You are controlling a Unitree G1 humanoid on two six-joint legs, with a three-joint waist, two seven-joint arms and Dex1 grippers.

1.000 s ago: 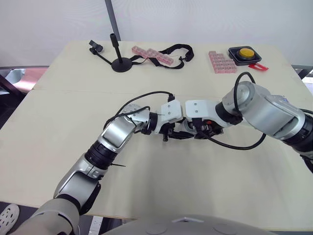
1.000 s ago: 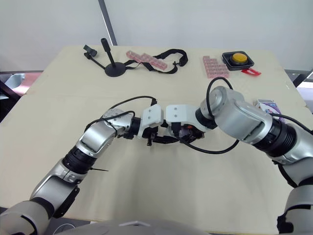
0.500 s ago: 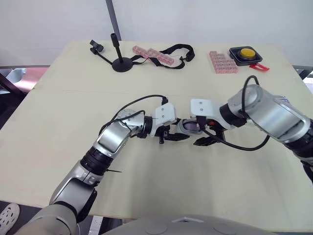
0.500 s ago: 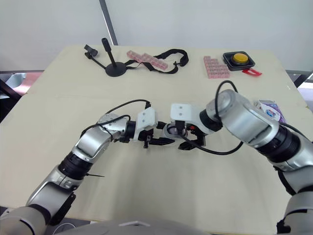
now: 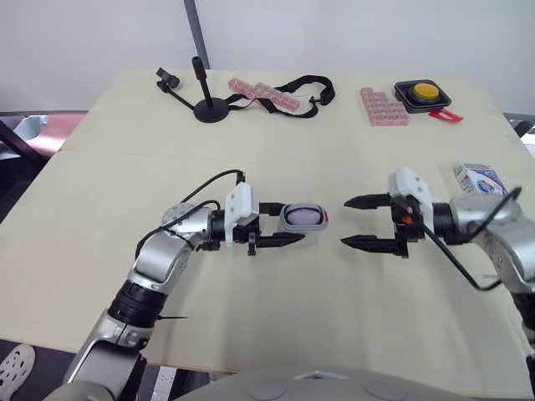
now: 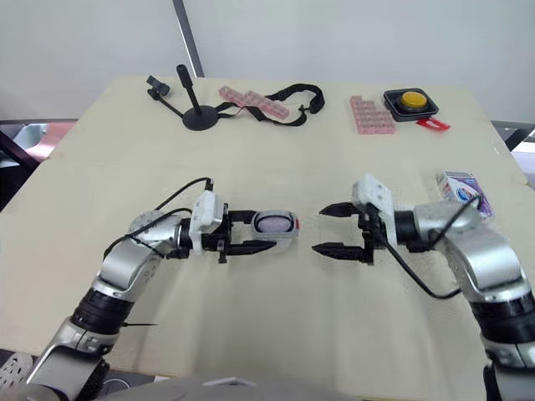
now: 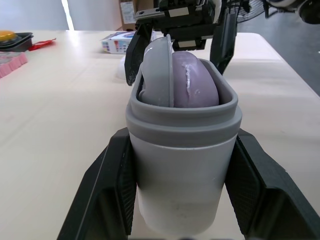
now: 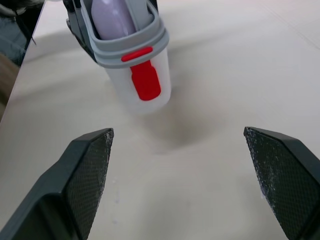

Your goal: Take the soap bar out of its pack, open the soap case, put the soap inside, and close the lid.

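Note:
A grey-rimmed, clear soap case (image 5: 303, 217) is held upright just above the table's middle, with my left gripper (image 5: 288, 222) shut on its body. In the left wrist view the case (image 7: 182, 150) holds a purple soap bar (image 7: 196, 85), and a pale grey oval piece (image 7: 157, 75) stands beside the soap. The case's red latch (image 8: 145, 80) faces my right gripper (image 5: 344, 222), which hangs open a short gap to the case's right, with nothing between its fingers (image 8: 90, 170). The soap pack (image 5: 478, 177) lies near the table's right edge.
Along the far edge stand a black stand (image 5: 209, 109), a pink block strip (image 5: 263, 93) with a black strap (image 5: 305, 88), a pink block tray (image 5: 382, 106) and a yellow button box (image 5: 422, 90) with a red tag (image 5: 445, 115).
My right gripper has let go near the case, drawn back to the right and opened wide. My left gripper has shifted slightly left, still holding the case with the soap in it.

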